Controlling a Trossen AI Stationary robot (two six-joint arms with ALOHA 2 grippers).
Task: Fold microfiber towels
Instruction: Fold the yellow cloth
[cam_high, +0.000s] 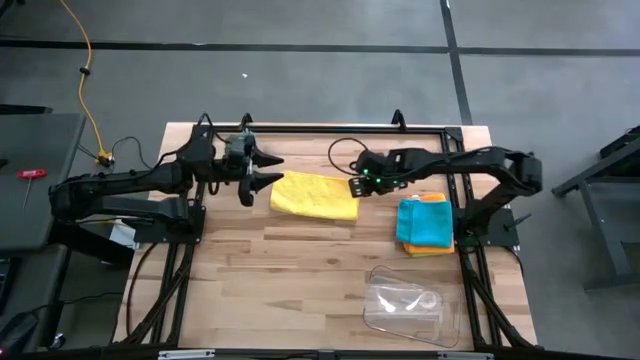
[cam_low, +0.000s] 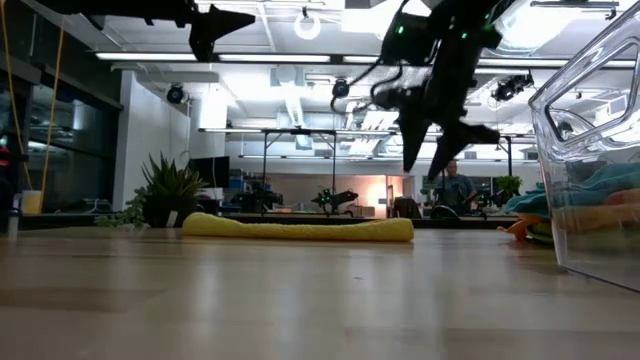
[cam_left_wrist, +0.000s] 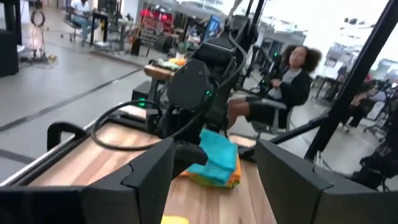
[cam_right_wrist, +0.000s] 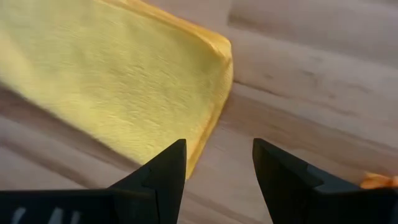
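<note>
A yellow towel (cam_high: 314, 195), folded into a flat oblong, lies on the wooden table's far middle; it is also in the low view (cam_low: 298, 229) and the right wrist view (cam_right_wrist: 124, 81). My right gripper (cam_high: 355, 184) hangs open above the towel's right end (cam_right_wrist: 214, 68), clear of it, its fingers pointing steeply down (cam_low: 445, 140). My left gripper (cam_high: 272, 171) stands open and level just off the towel's left end, high above the table (cam_low: 215, 25). A folded teal towel (cam_high: 425, 222) rests on an orange one (cam_high: 430, 248) at the right.
A clear plastic tray (cam_high: 405, 305) sits near the table's front right (cam_low: 590, 150). Black frame rails (cam_high: 320, 128) run along the far edge and both sides. Bare wood (cam_high: 280, 270) lies in front of the yellow towel. A person (cam_left_wrist: 292, 81) sits beyond the table.
</note>
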